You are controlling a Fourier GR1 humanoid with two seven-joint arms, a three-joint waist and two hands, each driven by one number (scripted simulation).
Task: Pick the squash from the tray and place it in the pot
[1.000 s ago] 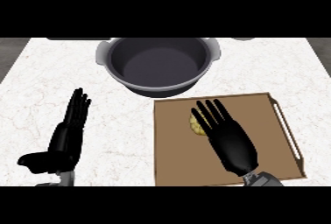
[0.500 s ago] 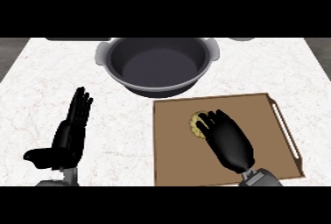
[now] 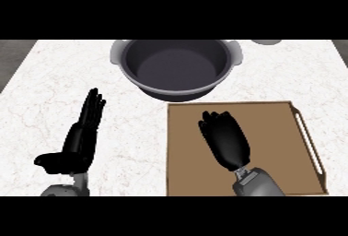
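A brown tray [image 3: 279,133] lies on the counter at the lower right. My right hand [image 3: 225,138] rests palm down on its left half, with the fingers curled over the spot where the yellow squash lay. The hand hides the squash completely. A dark grey pot [image 3: 176,69] with two side handles stands just beyond the tray, at the top centre, and nothing shows inside it. At the left, my left hand [image 3: 81,133] is open and resting on the counter with its fingers pointing up.
The white marble counter [image 3: 136,115] runs between the left hand and the tray. A small pale object [image 3: 265,42] is cut off at the top right edge. The tray has a handle slot [image 3: 309,143] along its right side.
My right hand has moved forward and to the left and curled its fingers down over the squash, which showed yellow under the fingertips before and is now hidden. The left hand has moved slightly forward.
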